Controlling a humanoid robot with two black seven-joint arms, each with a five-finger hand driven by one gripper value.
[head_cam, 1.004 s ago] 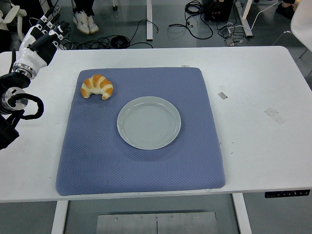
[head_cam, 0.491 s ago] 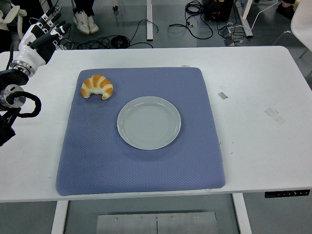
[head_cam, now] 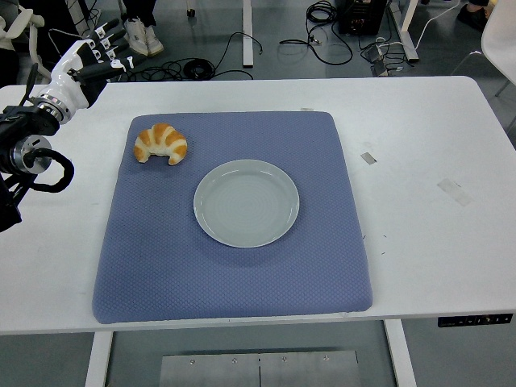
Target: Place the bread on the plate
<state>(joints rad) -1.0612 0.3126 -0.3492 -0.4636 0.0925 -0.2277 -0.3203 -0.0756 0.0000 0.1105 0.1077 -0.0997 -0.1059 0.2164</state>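
The bread (head_cam: 160, 143), a golden croissant-shaped roll, lies on the far left corner of a blue mat (head_cam: 232, 216) that covers the middle of the white counter (head_cam: 427, 201). It rests flat on the mat, with its curved ends pointing toward the near edge. A round grey plate (head_cam: 246, 202) sits near the middle of the mat, to the right of the bread and a little nearer the camera; the two are apart, with bare mat between them. Nothing lies on the plate.

The left robot hand (head_cam: 90, 60) hangs above the far left corner of the counter, beyond the mat and well apart from the bread. Its white and black fingers (head_cam: 113, 36) stretch out loosely toward the right and hold nothing; the hand looks raised above the surface, though its height is hard to judge from this angle. The black forearm behind it comes in from the left edge.

Small strips of tape (head_cam: 368, 157) lie on the bare counter to the right of the mat. Beyond the far edge, black cables (head_cam: 197, 64) trail across the floor, and a pair of white shoes (head_cam: 140, 34) shows at the top.
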